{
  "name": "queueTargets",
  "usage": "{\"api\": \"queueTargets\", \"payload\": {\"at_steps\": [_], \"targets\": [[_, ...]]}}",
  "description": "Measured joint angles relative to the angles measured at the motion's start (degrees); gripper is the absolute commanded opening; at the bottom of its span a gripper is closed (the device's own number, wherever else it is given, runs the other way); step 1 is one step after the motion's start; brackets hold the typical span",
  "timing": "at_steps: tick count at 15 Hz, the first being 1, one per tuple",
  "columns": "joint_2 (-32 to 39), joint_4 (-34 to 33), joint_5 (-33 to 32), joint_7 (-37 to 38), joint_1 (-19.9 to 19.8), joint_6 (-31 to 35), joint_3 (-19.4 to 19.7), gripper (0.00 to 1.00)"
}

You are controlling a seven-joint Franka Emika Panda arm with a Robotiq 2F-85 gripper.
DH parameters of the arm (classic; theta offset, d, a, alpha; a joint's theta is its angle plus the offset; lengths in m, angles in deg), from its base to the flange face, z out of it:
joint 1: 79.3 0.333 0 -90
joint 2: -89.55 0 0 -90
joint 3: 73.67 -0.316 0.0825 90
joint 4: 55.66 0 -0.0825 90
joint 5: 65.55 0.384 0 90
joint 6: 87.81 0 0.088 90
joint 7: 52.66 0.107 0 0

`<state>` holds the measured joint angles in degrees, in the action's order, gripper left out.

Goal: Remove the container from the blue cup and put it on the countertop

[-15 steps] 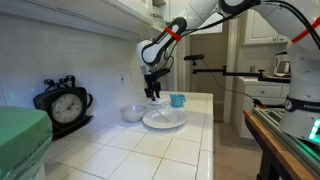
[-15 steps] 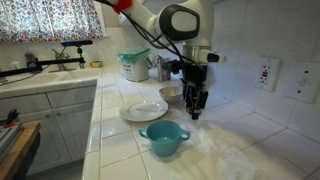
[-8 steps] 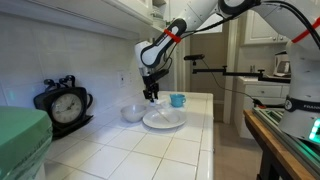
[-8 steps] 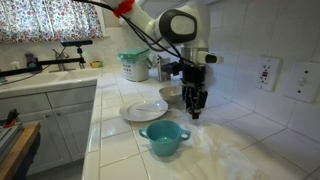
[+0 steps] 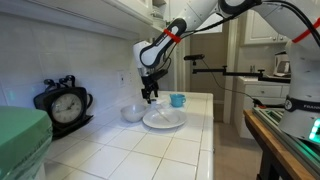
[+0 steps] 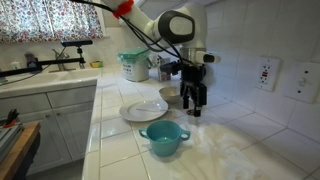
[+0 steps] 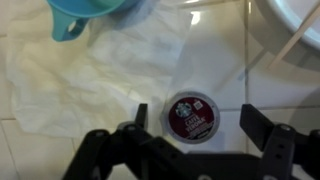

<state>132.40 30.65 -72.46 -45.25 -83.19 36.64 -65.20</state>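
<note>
In the wrist view the container (image 7: 189, 116), a small round pod with a dark red lid, stands on the white tiled countertop (image 7: 60, 80). My gripper (image 7: 197, 118) is open, one finger on each side of the container with a gap to each. The light-blue cup (image 7: 85, 15) sits at the top left of that view, apart from the container. In both exterior views the gripper (image 6: 194, 108) (image 5: 150, 97) hangs low over the countertop (image 6: 110, 150), near the blue cup (image 6: 164, 138) (image 5: 178, 100). In the second one the container shows between the fingers.
A flat white plate (image 6: 145, 110) (image 5: 163, 119) lies beside the cup, and a white bowl (image 6: 171, 94) (image 5: 133, 113) stands by the wall. A black clock (image 5: 65, 105) sits further along the counter. A green-lidded tub (image 6: 134, 66) stands near the sink.
The jaws have opened wider above the container, which still rests on the tiles. The arm has hardly moved.
</note>
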Motion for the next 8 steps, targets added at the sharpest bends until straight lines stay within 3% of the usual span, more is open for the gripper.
{"api": "queueTargets", "payload": {"at_steps": [8], "targets": [[-3.2,3.4,-0.2,-0.1,0.7,0.9,0.0,1.00]]}}
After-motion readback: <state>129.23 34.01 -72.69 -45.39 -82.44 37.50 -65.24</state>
